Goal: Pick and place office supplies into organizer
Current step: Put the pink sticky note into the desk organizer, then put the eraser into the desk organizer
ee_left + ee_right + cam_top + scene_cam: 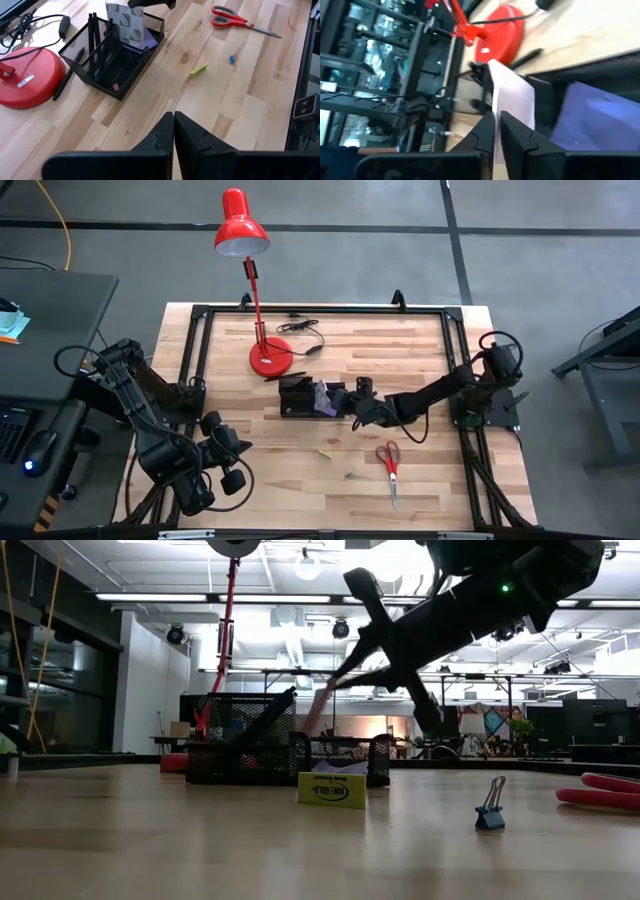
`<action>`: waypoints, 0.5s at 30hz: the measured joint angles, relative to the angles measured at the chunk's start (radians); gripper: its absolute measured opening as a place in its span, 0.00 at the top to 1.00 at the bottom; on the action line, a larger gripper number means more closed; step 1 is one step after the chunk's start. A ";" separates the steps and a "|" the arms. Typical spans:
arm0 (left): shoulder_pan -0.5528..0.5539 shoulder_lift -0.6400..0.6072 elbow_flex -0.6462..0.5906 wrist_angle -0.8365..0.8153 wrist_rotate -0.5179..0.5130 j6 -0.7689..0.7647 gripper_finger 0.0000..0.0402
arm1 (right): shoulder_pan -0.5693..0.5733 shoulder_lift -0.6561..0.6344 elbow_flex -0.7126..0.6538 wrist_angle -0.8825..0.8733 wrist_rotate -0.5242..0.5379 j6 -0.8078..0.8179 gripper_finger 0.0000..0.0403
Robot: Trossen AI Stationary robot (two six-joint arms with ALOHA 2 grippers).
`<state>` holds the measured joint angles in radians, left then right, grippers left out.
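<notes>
The black mesh organizer [107, 60] stands mid-table next to the lamp base, with dark pens [94, 30] leaning in its far compartment and a purple note pad [146, 44] lying in the near-right one. A pale note pad [125, 22] stands on edge in that same compartment, above the purple pad [600, 117]. My right gripper [342, 398] reaches in from the table's right, shut on the pale pad. The red-handled scissors [389, 461] lie flat on the table nearer the front right. My left gripper [173, 117] hangs shut above the table's front left [240, 452], touching nothing. My right gripper pinches the pale note pad at its upper edge [512, 107] between the two fingers. The fingers come from the table's right, slanting slightly down. The pad stands tilted on edge, its lower part inside the organizer [335, 765] over the purple pad.
The red lamp base [270, 358] with its cable sits just behind the organizer, and a dark pen [62, 87] lies beside it. A small yellow piece [198, 70] and a blue binder clip [490, 812] lie on the table in front of the organizer.
</notes>
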<state>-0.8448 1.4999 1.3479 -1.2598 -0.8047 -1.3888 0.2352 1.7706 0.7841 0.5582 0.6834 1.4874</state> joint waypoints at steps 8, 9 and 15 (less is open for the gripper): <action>0.000 0.000 0.000 0.000 0.008 0.000 1.00 | 0.000 -0.003 0.000 -0.077 -0.007 0.083 0.71; 0.000 0.000 0.000 0.000 0.008 0.000 1.00 | 0.000 -0.008 0.000 -0.089 -0.006 0.081 0.68; 0.000 0.000 0.000 -0.001 0.008 0.000 1.00 | -0.002 -0.084 0.000 -0.203 0.069 0.018 0.62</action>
<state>-0.8448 1.5002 1.3479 -1.2610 -0.7970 -1.3888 0.2336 1.6865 0.7845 0.3553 0.7525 1.5053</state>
